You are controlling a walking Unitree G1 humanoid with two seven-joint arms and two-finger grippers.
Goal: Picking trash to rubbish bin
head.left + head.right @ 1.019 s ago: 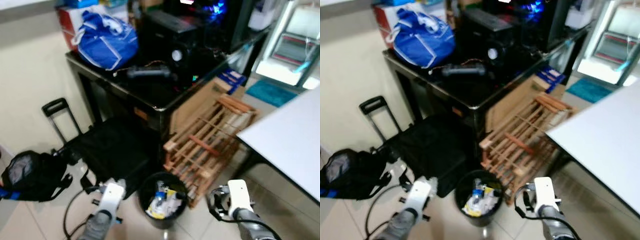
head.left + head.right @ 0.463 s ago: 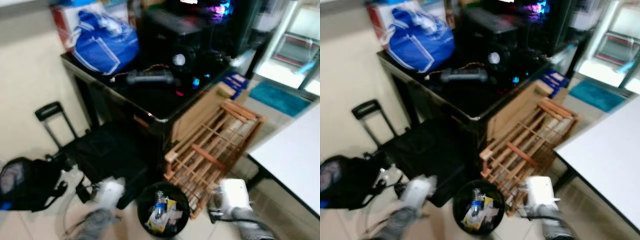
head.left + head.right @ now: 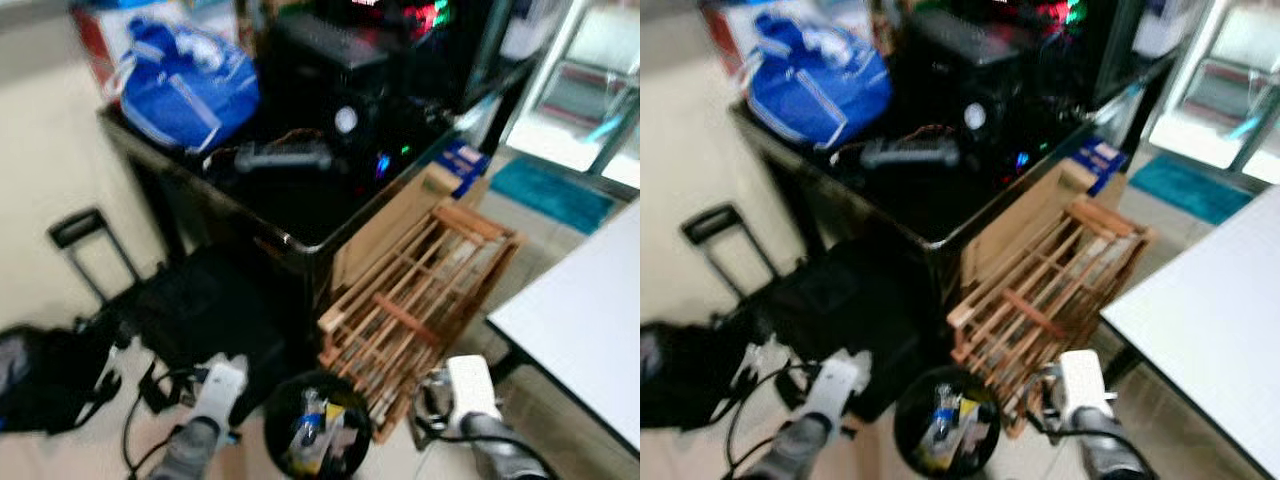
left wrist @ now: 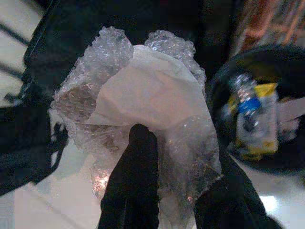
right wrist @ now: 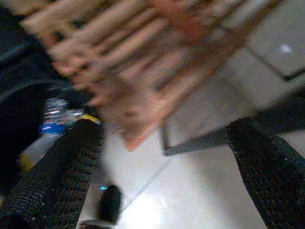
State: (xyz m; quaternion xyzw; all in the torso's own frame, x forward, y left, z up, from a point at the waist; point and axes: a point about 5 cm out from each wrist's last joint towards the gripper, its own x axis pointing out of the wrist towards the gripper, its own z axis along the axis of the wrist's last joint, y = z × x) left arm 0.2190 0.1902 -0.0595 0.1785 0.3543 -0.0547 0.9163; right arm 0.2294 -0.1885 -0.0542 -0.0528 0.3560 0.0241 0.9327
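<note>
A wad of bubble wrap with paper (image 4: 143, 119) is clamped between the black fingers (image 4: 136, 181) of the left gripper (image 4: 178, 200), held low over the floor tiles just beside the rubbish bin (image 3: 315, 440) — not over its mouth yet. The bin is already partly loaded: a plastic bottle with a blue label (image 4: 245, 102) and some yellow and white scraps can be made out inside.

Compared with a second ago, the whole scene has slid left and slightly down in the head views, with more blur, so the camera itself has been moved; the bin is now seen lower in the picture and closer between the two arms. That's probably the robot being brought into dropping range.

The right gripper (image 5: 162, 157) is spread wide with nothing in it, hanging near the wooden rack (image 3: 415, 300) propped against the black desk (image 3: 250, 200).

What's likely left — the wad gets carried over the rim and let go.
</note>
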